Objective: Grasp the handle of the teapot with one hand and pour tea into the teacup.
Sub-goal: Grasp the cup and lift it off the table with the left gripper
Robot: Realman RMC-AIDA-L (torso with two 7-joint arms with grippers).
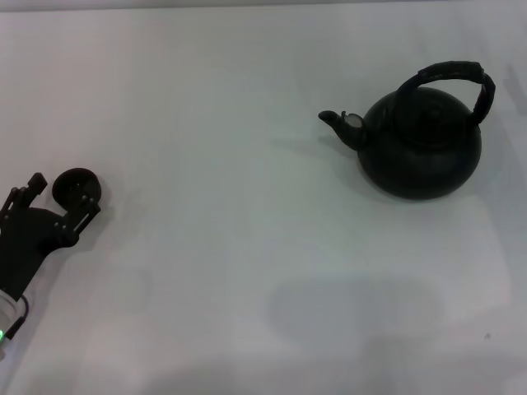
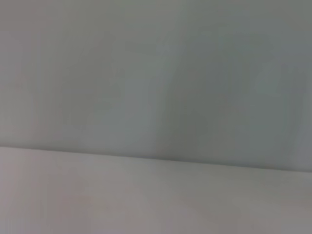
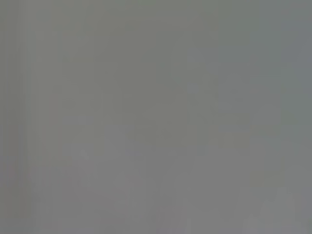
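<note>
The black teapot point(image 1: 420, 148) stands upright at the table's right rear, its spout point(image 1: 339, 122) pointing toward the left. Over its lid arches the ribbed handle point(image 1: 451, 72), which nothing touches. At the far left sits the small dark teacup point(image 1: 74, 182). My left gripper point(image 1: 62, 195) is open at the cup, with one finger point(image 1: 85, 211) overlapping the cup's near side and the other finger point(image 1: 34, 182) a little apart from it. The right gripper does not show in any view. Both wrist views show only blank pale surface.
The white table point(image 1: 214, 164) stretches bare between cup and teapot. A faint broad shadow point(image 1: 354, 313) lies on it at the front right. The left wrist view shows a straight edge line point(image 2: 156, 158) across a plain surface.
</note>
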